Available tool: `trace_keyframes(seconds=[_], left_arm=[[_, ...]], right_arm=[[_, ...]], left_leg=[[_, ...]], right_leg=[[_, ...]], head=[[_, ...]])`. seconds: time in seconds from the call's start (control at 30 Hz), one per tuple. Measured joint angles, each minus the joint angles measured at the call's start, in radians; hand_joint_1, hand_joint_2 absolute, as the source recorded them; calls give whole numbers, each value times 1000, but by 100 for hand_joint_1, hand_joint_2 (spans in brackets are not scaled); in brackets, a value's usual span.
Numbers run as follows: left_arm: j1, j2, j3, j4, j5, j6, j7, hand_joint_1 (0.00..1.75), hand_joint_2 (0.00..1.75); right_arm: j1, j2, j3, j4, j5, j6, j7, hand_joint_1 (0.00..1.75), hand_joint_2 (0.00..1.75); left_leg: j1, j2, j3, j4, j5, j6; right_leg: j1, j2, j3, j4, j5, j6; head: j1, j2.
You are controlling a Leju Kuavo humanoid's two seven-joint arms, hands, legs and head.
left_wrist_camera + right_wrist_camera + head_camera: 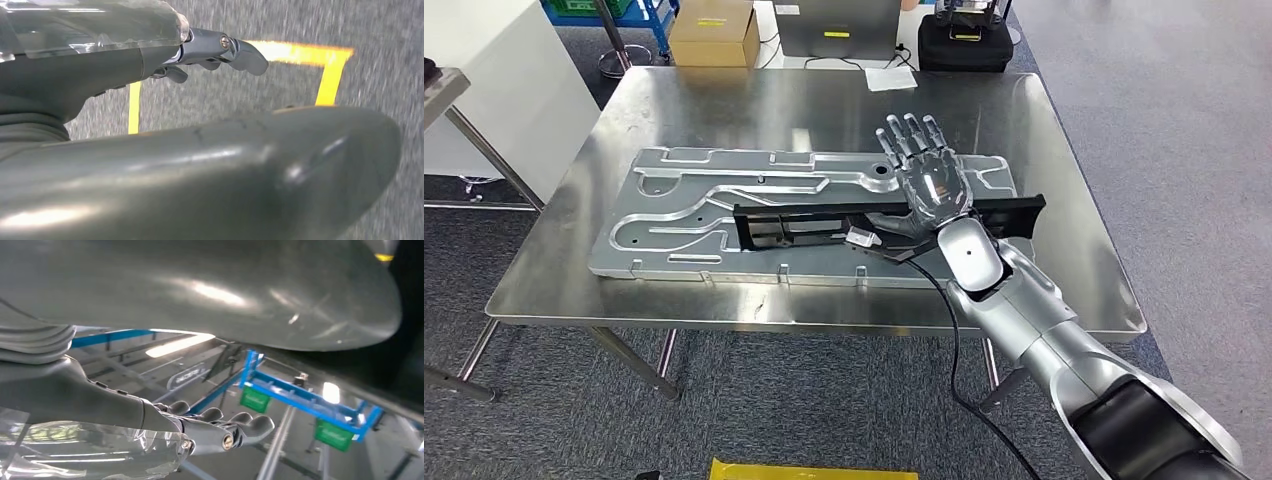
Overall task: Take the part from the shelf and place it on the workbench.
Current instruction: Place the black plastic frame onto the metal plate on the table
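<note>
A long black frame part (804, 225) lies across a large machined silver plate (674, 200) on the steel workbench (724, 110). My right hand (927, 175) hovers over the right half of the part, its fingers stretched out and spread past the bar's far side, and it holds nothing. The wrist and forearm cross over the bar. In the right wrist view the same hand (220, 432) shows extended fingers with ceiling racks behind them. My left hand (210, 50) hangs over the carpet floor with loose fingers and nothing in it.
A cardboard box (714, 35), a grey device (839, 28) and a black case (965, 45) sit beyond the bench's far edge, and a paper sheet lies on the bench near it. A white cabinet (494, 90) stands at the left. Yellow floor tape (325, 70) marks the carpet.
</note>
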Motion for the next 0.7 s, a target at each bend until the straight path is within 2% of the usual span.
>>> trace_keyframes(seconds=[0.03,0.07,0.1,0.13,0.17,0.2,0.23,0.27,0.3,0.33,0.37,0.4,0.47,0.5,0.53,0.57,0.63,0.67,0.7], left_arm=[[0,1,0,0,5,4,-2,0,0],[1,2,1,0,10,8,-5,0,0],[1,3,3,0,15,12,-7,0,0],[2,4,5,0,21,16,-8,0,0],[4,4,8,0,27,21,-8,0,0],[5,5,10,0,34,28,-6,0,0],[8,7,13,0,41,35,-3,0,0],[10,9,16,0,47,43,2,0,0],[11,12,20,0,52,49,5,0,0],[13,14,23,0,56,52,7,0,0],[14,16,27,0,58,54,8,0,0],[14,18,30,0,61,55,8,0,0],[15,23,35,0,65,59,8,0,0],[15,24,37,0,66,62,8,0,0],[15,26,38,0,68,65,8,0,0],[15,28,39,0,69,67,8,0,0],[19,31,42,0,71,69,8,0,0],[21,33,43,0,72,70,8,0,0],[24,34,43,0,74,72,7,0,0]], right_arm=[[-5,-7,-7,8,0,-2,7,0,0],[-9,-16,-18,16,0,-6,12,0,0],[-12,-30,-34,26,0,-11,15,0,0],[-12,-45,-54,36,-1,-17,18,0,0],[-10,-60,-76,46,-5,-23,18,0,0],[-5,-75,-103,56,-13,-29,17,0,0],[5,-88,-138,62,-27,-38,17,0,0],[20,-97,-181,66,-43,-50,16,0,0],[37,-104,-232,69,-55,-67,12,0,0],[55,-107,-285,69,-60,-85,6,0,0],[73,-109,-335,70,-57,-102,-1,0,0],[91,-110,-382,69,-49,-116,-8,0,0],[126,-111,-463,69,-32,-134,-17,0,0],[143,-112,-499,69,-27,-143,-21,0,0],[160,-113,-535,69,-25,-153,-24,0,0],[174,-114,-569,69,-24,-162,-26,0,0],[200,-115,-625,70,-24,-174,-29,0,0],[212,-116,-645,71,-23,-176,-30,0,0],[223,-116,-662,72,-23,-178,-31,0,0]], left_leg=[[0,0,-11,25,-30,-4],[3,1,-27,73,-77,-7],[5,1,-45,134,-126,-11],[7,2,-59,199,-161,-15],[10,2,-65,249,-175,-19],[12,2,-57,269,-169,-22],[15,2,-29,251,-151,-23],[17,3,16,199,-131,-24],[18,2,69,130,-127,-23],[16,1,112,70,-127,-19],[13,1,138,28,-134,-14],[10,1,148,10,-142,-8],[9,2,147,1,-139,9],[10,2,148,-3,-135,18],[11,3,148,-8,-130,26],[12,4,146,-12,-125,33],[11,3,141,-12,-121,39],[11,3,138,-12,-120,39],[10,3,137,-11,-119,40]], right_leg=[[-4,-2,-8,-4,12,-6],[-5,-4,-17,-6,21,-9],[-6,-6,-27,-6,30,-12],[-6,-8,-37,-6,38,-12],[-6,-11,-46,-5,45,-10],[-6,-13,-55,-4,51,-7],[-7,-14,-63,-2,57,-3],[-8,-15,-69,0,60,0],[-8,-16,-75,3,63,4],[-9,-16,-79,7,65,9],[-8,-15,-83,10,67,14],[-8,-15,-85,11,69,21],[-10,-13,-85,11,72,34],[-11,-11,-88,18,66,40],[-13,-10,-99,43,48,45],[-15,-7,-119,86,20,49],[-15,-4,-180,216,-46,55],[-15,-3,-204,267,-62,58],[-16,-2,-213,289,-62,59]], head=[[-1,0],[-2,0],[-3,0],[-4,0],[-4,0],[-4,0],[-3,0],[-3,0],[-3,0],[-3,0],[-3,0],[-3,0],[-2,0],[-2,0],[-1,0],[0,0],[1,0],[1,0],[1,0]])
